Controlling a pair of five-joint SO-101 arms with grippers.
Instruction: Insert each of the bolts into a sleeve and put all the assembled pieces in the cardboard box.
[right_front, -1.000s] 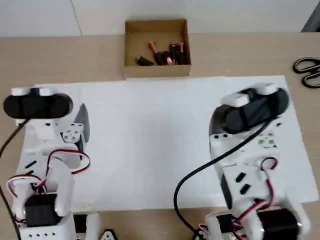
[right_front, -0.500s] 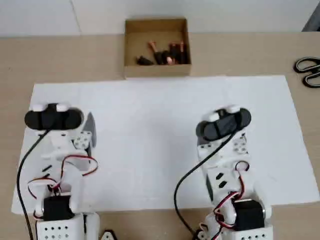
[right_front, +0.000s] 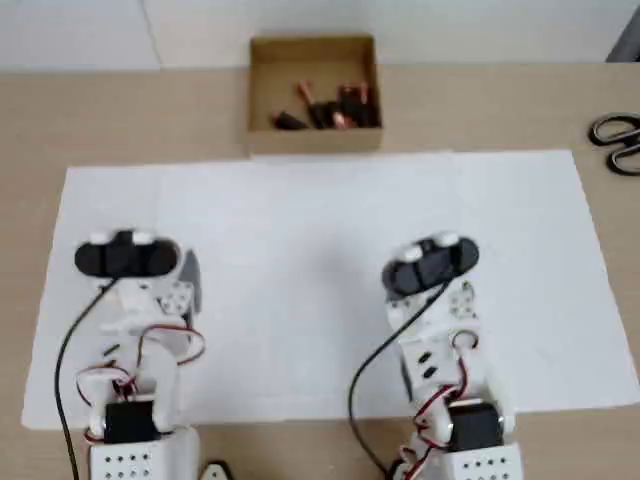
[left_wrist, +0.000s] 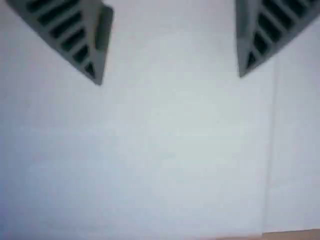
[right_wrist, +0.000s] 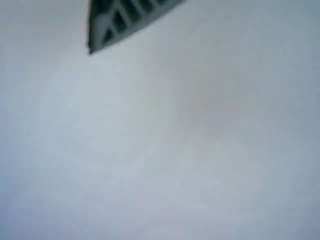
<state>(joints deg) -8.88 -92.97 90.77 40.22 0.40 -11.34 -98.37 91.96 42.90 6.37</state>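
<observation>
Assembled pieces (right_front: 330, 108), probably light, rigid and slippery, best pinched mid-sleeve, are lying in the cardboard box (right_front: 262, 100) at 12 o'clock on the bench (right_front: 100, 110); left end effector (left_wrist: 170, 77) is gaping wide and empty, right end effector (right_wrist: 125, 22) is giving no readable state.

The open cardboard box (right_front: 312, 95) holds what look like several orange-and-black assembled pieces (right_front: 330, 108).

A wooden table (right_front: 100, 110) is carrying a white paper sheet (right_front: 310, 270), with a cardboard box (right_front: 313, 141) sitting just beyond it and scissors (right_front: 612, 140) lying apart.
</observation>
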